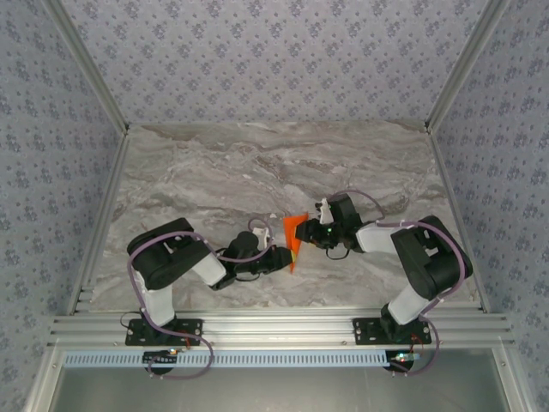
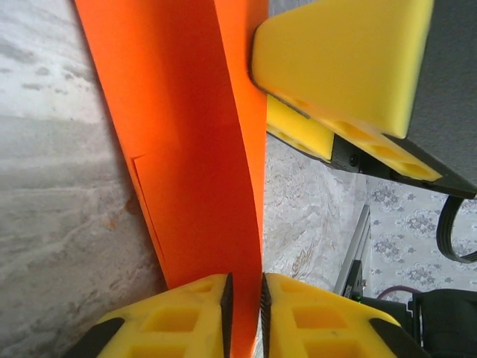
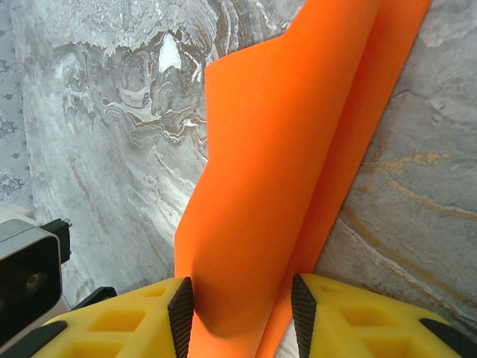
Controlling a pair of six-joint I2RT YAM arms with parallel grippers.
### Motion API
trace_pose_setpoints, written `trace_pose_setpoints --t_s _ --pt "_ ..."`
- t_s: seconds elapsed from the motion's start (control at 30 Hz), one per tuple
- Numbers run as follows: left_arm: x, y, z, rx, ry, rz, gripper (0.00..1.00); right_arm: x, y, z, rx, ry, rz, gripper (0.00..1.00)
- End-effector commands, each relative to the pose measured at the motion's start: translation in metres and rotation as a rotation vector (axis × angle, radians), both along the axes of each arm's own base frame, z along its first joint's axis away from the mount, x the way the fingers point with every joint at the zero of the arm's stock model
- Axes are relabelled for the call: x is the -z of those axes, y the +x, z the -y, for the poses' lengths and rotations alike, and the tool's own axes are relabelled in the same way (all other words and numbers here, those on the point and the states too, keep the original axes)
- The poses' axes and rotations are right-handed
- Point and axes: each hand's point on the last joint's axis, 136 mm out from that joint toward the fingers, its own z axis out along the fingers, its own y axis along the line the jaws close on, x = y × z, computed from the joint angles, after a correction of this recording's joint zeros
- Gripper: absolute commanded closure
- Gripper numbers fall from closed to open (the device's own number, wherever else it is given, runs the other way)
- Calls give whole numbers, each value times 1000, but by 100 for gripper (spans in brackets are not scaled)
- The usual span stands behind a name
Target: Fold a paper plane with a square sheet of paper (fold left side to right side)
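The square sheet of paper (image 1: 294,237), bright orange and folded into a long narrow shape, sits mid-table between both arms. My left gripper (image 1: 286,257) is at its near end. In the left wrist view its jaws (image 2: 244,317) stand a narrow slit apart with the paper's edge (image 2: 194,149) running between them, so the gripper is open. My right gripper (image 1: 310,230) meets the paper from the right. Its pads (image 3: 181,313) stand wide, and a bowed fold of the paper (image 3: 283,171) fills the gap and touches both. The right gripper's yellow fingers (image 2: 343,67) show close above the paper.
The marble table (image 1: 257,172) lies inside patterned walls with metal rails (image 1: 274,330) along the near edge. Both arm bases (image 1: 163,330) sit at that edge. The two grippers are nearly touching over the paper.
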Motion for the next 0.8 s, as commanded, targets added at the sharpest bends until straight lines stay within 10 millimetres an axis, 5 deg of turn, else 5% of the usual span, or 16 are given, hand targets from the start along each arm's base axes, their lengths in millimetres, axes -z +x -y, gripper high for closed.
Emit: trace_pose_setpoints --t_s 0.0,0.13,0.37,0.77 --pt "-16 4 -3 -7 -33 33 77 21 -8 6 5 -65 -58 57" --pt "-25 8 -9 -17 -41 43 67 22 -8 7 2 -68 -62 57" --pt "-33 32 -31 -87 -56 24 64 21 -9 7 -4 -70 -58 57" --pt "-40 71 -18 -74 -98 12 64 20 -10 6 -14 -72 -57 57"
